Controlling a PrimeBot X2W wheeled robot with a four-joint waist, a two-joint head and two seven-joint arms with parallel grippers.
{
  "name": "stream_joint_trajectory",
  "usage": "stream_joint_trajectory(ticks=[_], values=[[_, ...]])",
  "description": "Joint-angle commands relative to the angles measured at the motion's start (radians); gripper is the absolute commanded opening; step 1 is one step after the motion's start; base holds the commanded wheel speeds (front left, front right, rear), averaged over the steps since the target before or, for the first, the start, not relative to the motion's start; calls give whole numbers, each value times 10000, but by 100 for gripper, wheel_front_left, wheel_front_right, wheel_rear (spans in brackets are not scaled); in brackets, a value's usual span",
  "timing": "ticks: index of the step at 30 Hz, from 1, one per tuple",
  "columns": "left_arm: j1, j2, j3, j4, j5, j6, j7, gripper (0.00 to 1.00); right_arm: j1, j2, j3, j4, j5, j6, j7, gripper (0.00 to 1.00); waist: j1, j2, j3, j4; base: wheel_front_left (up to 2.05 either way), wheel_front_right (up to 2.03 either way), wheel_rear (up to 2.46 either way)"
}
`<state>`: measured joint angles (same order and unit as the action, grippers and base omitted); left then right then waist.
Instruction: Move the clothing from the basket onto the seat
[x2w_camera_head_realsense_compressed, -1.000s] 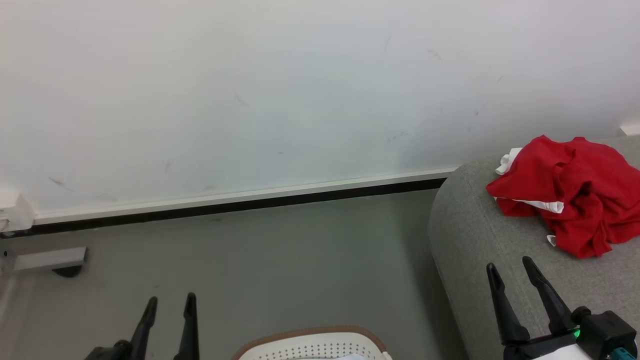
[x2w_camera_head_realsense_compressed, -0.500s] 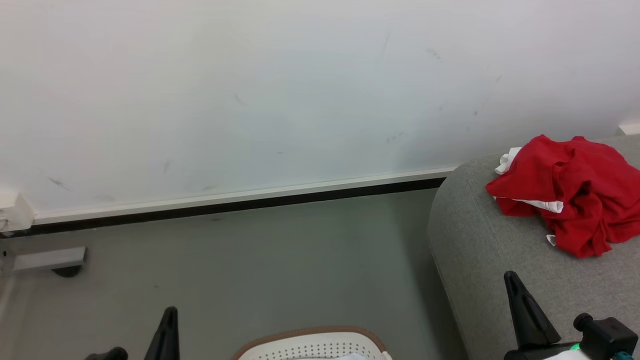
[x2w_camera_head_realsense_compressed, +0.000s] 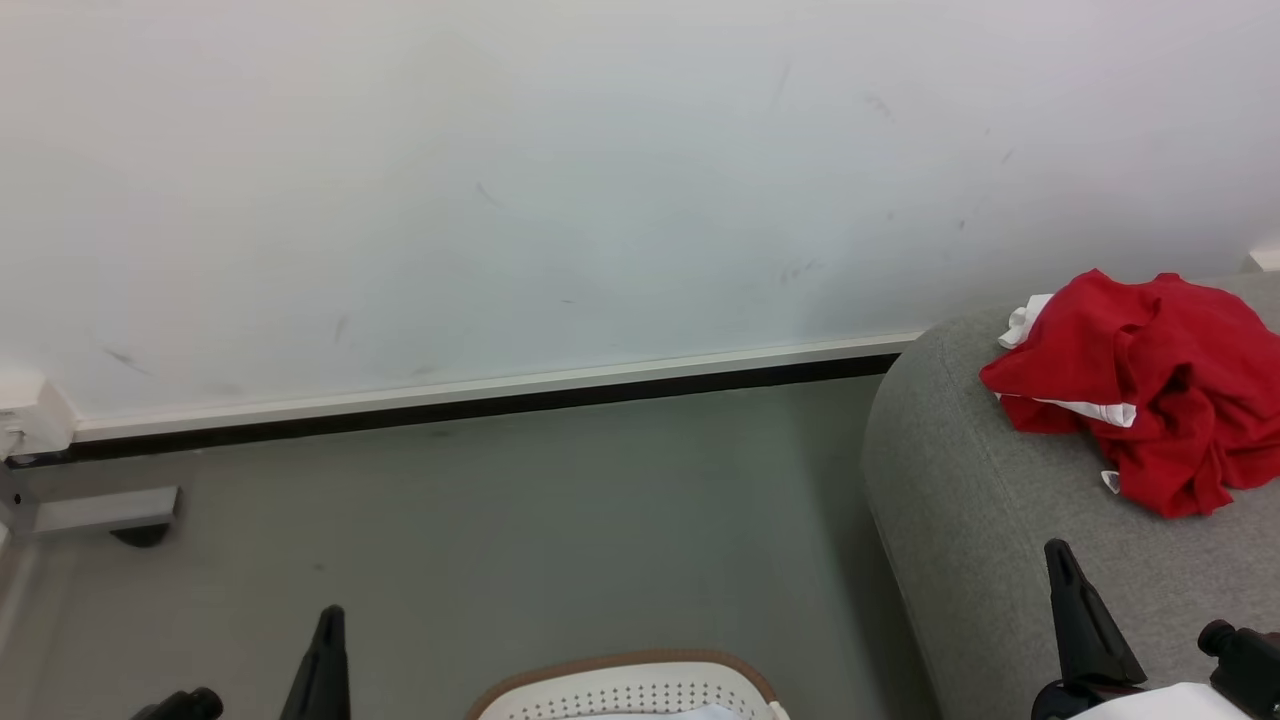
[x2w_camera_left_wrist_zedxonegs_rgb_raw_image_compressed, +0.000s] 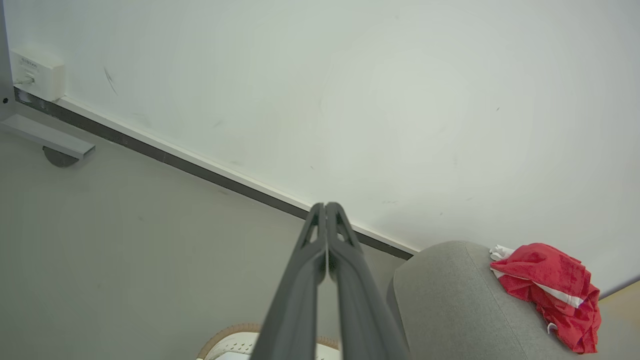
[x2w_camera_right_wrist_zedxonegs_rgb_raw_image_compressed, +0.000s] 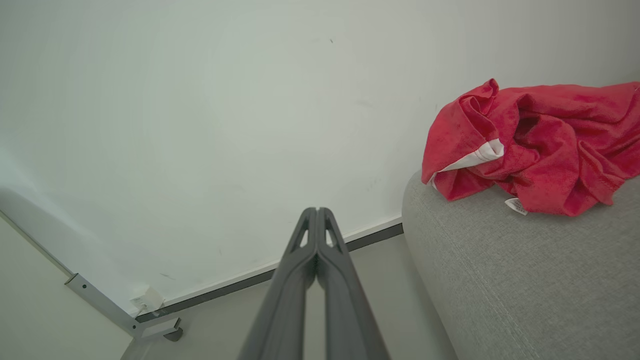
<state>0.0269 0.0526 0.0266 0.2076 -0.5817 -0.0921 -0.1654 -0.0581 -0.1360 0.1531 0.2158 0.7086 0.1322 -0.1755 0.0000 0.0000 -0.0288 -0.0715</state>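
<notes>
Closest to us, the left gripper (x2w_camera_head_realsense_compressed: 328, 640) and the right gripper (x2w_camera_head_realsense_compressed: 1062, 570) both have their jaws pinched tight with nothing in them. I think that is because the job looks done and they have nothing to carry.

Between them sits the basket (x2w_camera_head_realsense_compressed: 630, 664). The picture's bottom edge cuts it off, so I cannot see far inside. A bit of pale cloth (x2w_camera_head_realsense_compressed: 700, 713) peeks out.

Further off, the clothing (x2w_camera_head_realsense_compressed: 1150, 380) lies in a crumpled heap on the seat (x2w_camera_head_realsense_compressed: 960, 500), near its rounded end. Its right side runs out of the head view, and its folds hide its shape.
</notes>
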Motion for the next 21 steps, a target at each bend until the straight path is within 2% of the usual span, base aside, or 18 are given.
stream_joint_trajectory(ticks=[1, 21], values=[[-270, 47, 83, -114, -414, -46, 90, 0, -247, -32, -142, -108, 398, -5, 82, 0, 0, 0, 4, 10, 0, 0, 0], [-588, 34, 291, 5, -3053, -140, 802, 0, -348, 140, -727, -14, 2774, -8, 754, 0, 0, 0, 61, 140, 0, 0, 0]])
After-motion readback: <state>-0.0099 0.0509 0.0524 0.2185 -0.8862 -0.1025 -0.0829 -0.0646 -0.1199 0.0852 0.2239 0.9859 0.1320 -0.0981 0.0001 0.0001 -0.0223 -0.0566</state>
